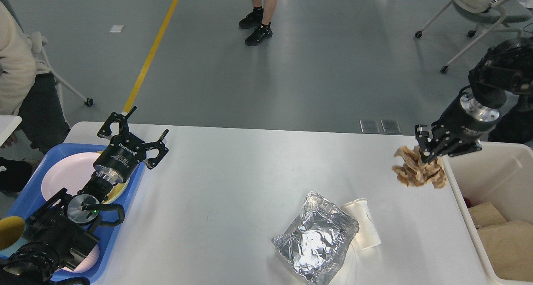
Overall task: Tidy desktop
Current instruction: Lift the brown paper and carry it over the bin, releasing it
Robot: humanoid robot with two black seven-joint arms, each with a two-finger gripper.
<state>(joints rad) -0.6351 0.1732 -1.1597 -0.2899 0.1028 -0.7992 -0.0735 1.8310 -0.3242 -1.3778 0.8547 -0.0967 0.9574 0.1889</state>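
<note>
White smooth desktop [233,172] half tidied. Right gripper [427,154] squeezing crumpled brown paper ball [418,172] above right edge, probably for white plastic bin [462,193]. Left gripper [137,137] spread open, holding nothing.

One head view — set high, facing forward and down over the desktop [233,172], floor beyond.

foil bag [315,239] on desktop [233,185], cup [363,229] touching its right

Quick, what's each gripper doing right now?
Left gripper: open, holding nothing.
Right gripper: closed on the crumpled brown paper.
</note>
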